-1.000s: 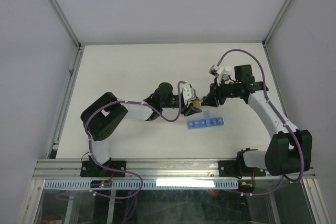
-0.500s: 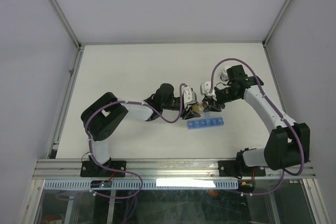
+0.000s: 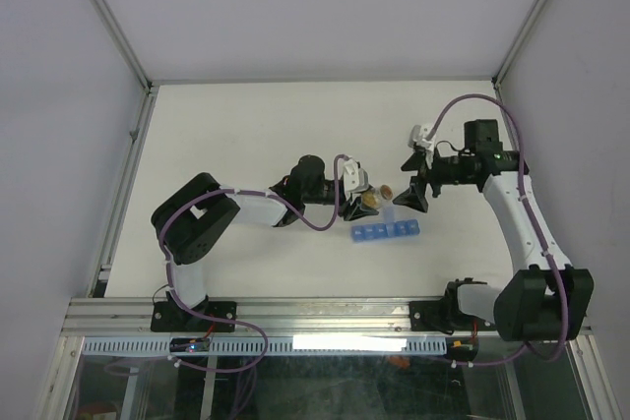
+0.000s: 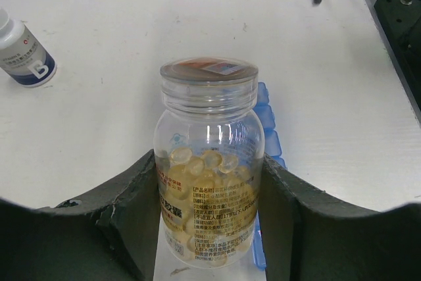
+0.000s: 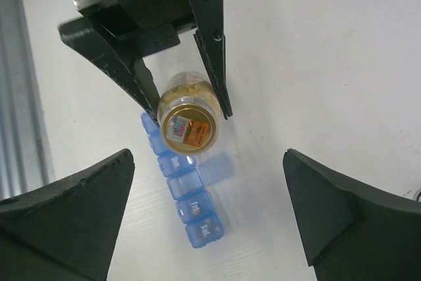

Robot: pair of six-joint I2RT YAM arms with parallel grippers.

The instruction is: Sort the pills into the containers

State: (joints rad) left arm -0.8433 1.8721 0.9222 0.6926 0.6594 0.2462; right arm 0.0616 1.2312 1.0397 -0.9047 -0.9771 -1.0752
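My left gripper (image 4: 209, 182) (image 3: 359, 204) is shut on a clear bottle (image 4: 209, 162) (image 5: 187, 120) (image 3: 371, 201) full of pale yellow-tan pills (image 4: 200, 161). The bottle's gold top (image 5: 187, 129) points at my right gripper (image 5: 209, 156) (image 3: 409, 180). That gripper stands wide open a short way off, with nothing between its fingers. The blue pill organizer (image 3: 386, 232) (image 5: 191, 195) (image 4: 266, 129), the containers, lies on the table just under and beside the bottle. One of its lids (image 5: 216, 168) is flipped open.
A small white-capped bottle with a dark blue band (image 4: 23, 51) (image 3: 422, 133) stands on the table beyond my right gripper. The metal frame rail (image 3: 325, 314) runs along the near edge. Walls close in the white table (image 3: 246, 125) on three sides.
My right gripper was closed in at the bottle's top; it has opened wide and drawn back to the right. The left gripper and its bottle have barely moved.
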